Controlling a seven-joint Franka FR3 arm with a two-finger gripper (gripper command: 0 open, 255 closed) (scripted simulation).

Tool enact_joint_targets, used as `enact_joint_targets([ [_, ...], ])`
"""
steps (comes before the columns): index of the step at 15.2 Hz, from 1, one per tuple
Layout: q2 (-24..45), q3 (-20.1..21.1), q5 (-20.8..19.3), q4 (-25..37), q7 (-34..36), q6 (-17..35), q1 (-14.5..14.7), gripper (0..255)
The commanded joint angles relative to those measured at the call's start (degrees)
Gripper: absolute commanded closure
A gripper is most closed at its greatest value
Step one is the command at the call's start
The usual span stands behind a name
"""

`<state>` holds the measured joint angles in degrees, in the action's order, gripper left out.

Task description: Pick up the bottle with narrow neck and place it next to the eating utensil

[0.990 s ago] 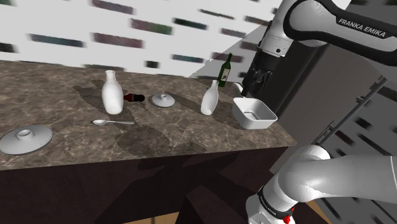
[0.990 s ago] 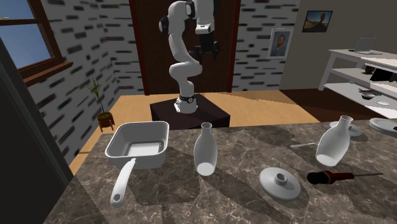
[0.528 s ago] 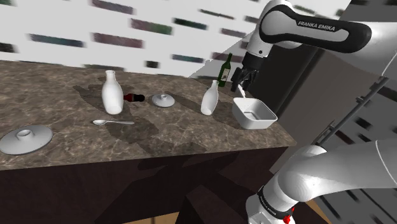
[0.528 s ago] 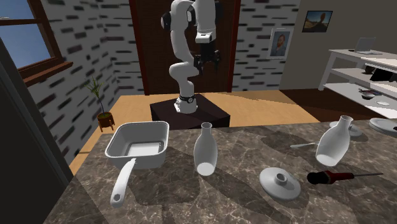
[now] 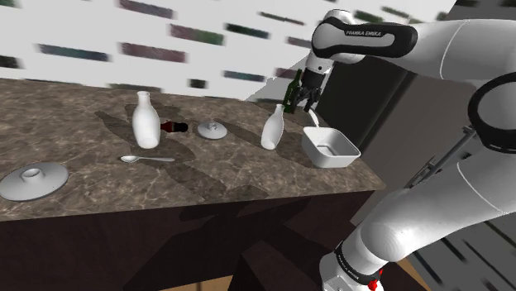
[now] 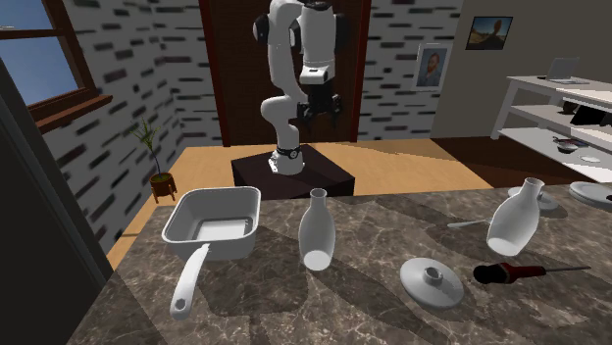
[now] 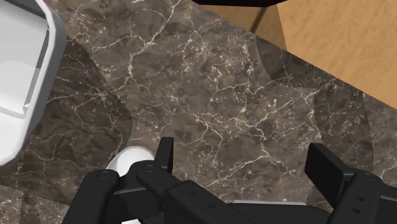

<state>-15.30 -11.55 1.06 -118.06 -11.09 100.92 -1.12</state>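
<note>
Narrow-necked bottle stands upright beside the pan at the table's corner. Jaws hang apart above it, probably to grasp.

Bottle between pan and lid

Of the white bottle, directly under the claw, we saw just a rounded top. The rest sat behind one finger and the hand's black body. The white pan, out past that same finger, ran off the picture's edge. In the shoulder view the claw overlapped one side of the green bottle. The wall beyond was smeared.
</note>
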Motion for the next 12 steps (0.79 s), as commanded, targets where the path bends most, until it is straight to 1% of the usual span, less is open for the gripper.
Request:
enact_joint_targets([
  [1, 4.15, -0.80, 0.22, 2.40, -1.16, 1.69, -0.20, 0],
  [7, 17.17, -2.81, 1.99, 13.25, -4.75, 3.71, -1.38, 0],
  [12, 28.65, -3.76, 4.19, 24.86, -7.43, 3.40, -3.24, 0],
])
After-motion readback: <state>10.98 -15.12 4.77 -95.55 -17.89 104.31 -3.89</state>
